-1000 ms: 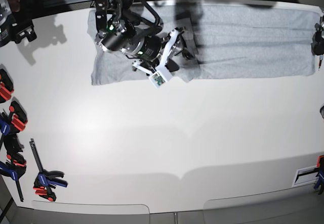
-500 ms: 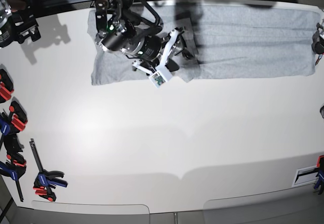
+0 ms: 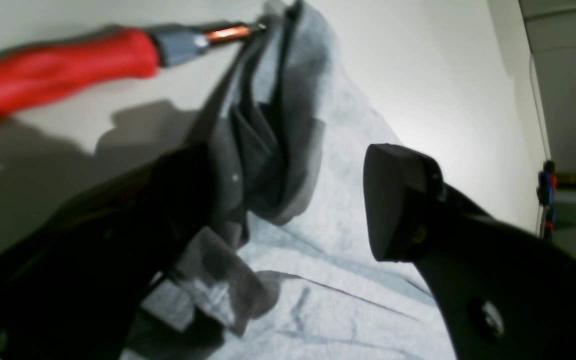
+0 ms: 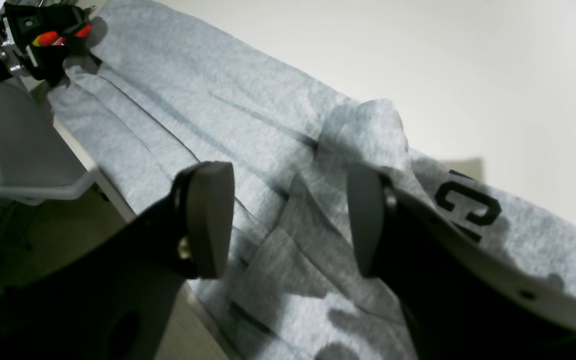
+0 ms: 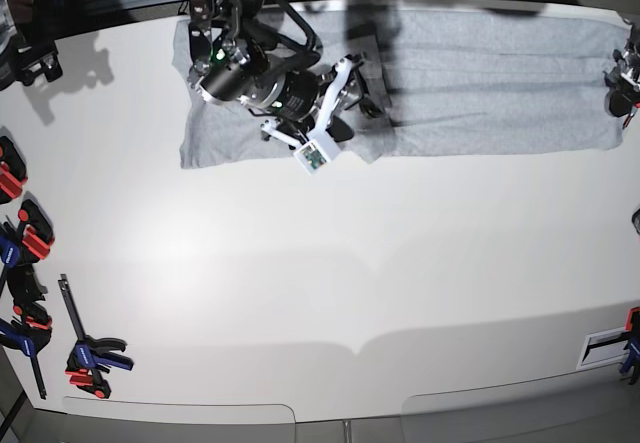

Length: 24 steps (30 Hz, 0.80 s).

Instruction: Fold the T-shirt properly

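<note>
T-shirt (image 5: 500, 113) partly folded, long strip at 12 o'clock on bench (image 5: 300, 283)
Both tools (image 3: 288, 200) wide, nothing gripped; final compacting apparently remains

The robot's arm (image 5: 235, 38) is black with shiny silver bits and looks chunky. Its pincer (image 4: 288, 220) has two dark, smooth tips with round ends. Small, shiny round spots show on the dark parts.

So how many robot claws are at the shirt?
2: the right gripper above the T-shirt, left of its middle in the base view, and the left gripper at its right end.
</note>
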{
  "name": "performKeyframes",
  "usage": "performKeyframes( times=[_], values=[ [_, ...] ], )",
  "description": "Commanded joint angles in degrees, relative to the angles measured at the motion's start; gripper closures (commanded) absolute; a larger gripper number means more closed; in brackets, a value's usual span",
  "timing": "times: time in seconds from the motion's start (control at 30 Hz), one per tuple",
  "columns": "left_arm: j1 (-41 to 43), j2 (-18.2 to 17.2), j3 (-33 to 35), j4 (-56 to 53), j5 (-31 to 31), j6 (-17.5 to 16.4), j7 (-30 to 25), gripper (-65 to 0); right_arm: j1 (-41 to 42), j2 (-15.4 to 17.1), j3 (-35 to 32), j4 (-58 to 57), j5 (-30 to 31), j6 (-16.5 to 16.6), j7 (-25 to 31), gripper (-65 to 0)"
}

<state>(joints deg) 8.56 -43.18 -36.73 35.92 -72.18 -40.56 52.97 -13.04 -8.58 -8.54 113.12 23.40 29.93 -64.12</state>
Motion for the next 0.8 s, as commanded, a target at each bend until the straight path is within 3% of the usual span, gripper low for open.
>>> performKeyframes(
  times=[0.0,0.07,0.13,0.3,0.37,0.43,0.57,0.77],
  values=[
    [0.17,-0.92,0.02,0.87,1.18,0.56,1.95,-44.0,0.50,-0.42,-0.11,1.09,0.83,0.20,1.14,-33.8],
    [0.17,-0.96,0.02,1.90,1.20,0.56,2.82,-43.9,0.50,-0.42,-0.11,1.09,0.83,0.20,1.14,-33.8],
    [0.17,-0.98,0.02,2.67,1.20,0.56,3.15,-39.6,0.50,-0.42,-0.11,1.09,0.83,0.20,1.14,-33.8],
    [0.20,-0.96,0.02,2.86,1.20,0.56,3.10,-15.2,0.50,-0.42,-0.11,1.09,0.81,0.20,1.14,-33.7],
    [0.15,-0.98,0.02,2.86,1.14,0.56,2.47,-1.6,0.50,-0.42,-0.11,1.09,0.81,0.17,1.14,-33.7],
    [0.20,-1.14,0.02,3.04,-1.60,0.56,2.12,0.0,0.52,-0.42,-0.11,1.09,0.81,0.17,1.18,-33.6],
    [0.15,-2.34,0.02,4.15,-12.82,0.56,4.50,0.0,0.68,-0.42,0.02,1.11,-0.44,0.13,2.32,-33.6],
    [1.01,-0.81,0.02,13.81,-12.82,0.56,14.78,0.0,0.68,-0.42,2.86,1.29,-6.97,-0.87,4.83,-33.6]
  ],
)
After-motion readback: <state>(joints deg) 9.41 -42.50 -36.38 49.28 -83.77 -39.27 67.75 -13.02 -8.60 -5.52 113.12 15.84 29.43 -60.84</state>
